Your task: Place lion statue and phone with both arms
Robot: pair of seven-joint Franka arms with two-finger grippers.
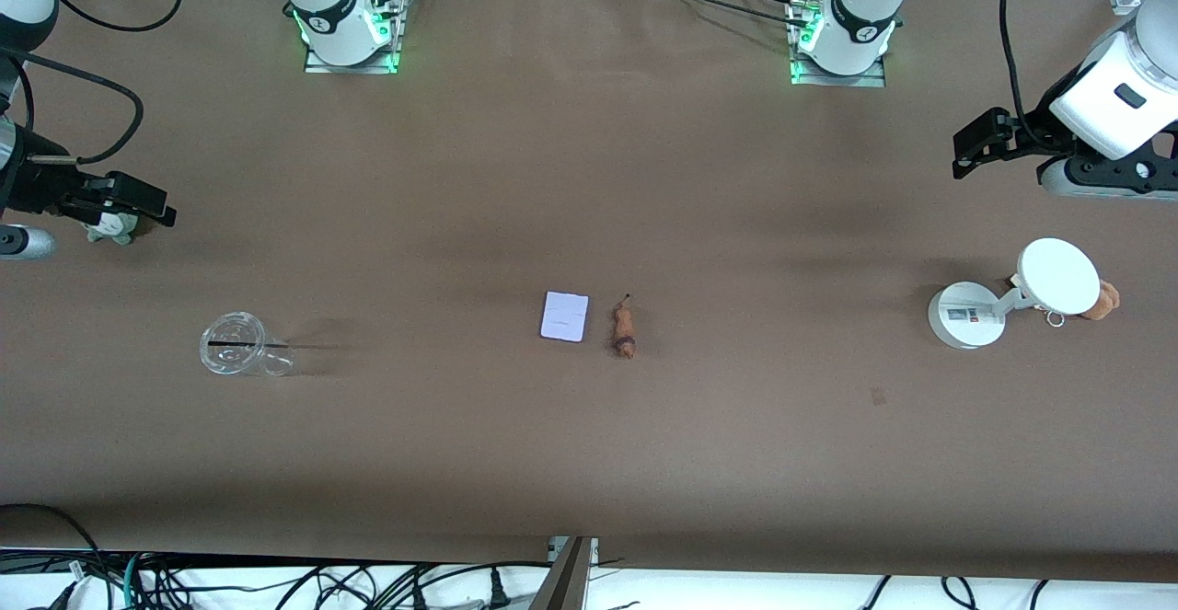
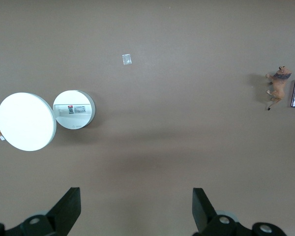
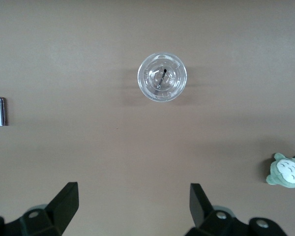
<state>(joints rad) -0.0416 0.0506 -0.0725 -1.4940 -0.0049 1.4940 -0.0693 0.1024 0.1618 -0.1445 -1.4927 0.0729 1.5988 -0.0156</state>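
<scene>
left claw (image 2: 135,209), right claw (image 3: 132,206) released; orange-brown lion statue (image 1: 624,330) beside pale phone (image 1: 564,316).

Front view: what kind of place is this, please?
Probably a robotics lab: two arms bolted to a covered table, loose cables along its edge, and test items like a phone and lion statue.

Around the one phone (image 1: 564,316) lie one lion statue (image 1: 624,329) just beside it, one clear lidded cup (image 1: 234,344) toward the right arm's end, one white disc stand (image 1: 1008,295) toward the left arm's end, and two plush toys, grey-green (image 1: 111,227) and tan (image 1: 1102,301).
</scene>
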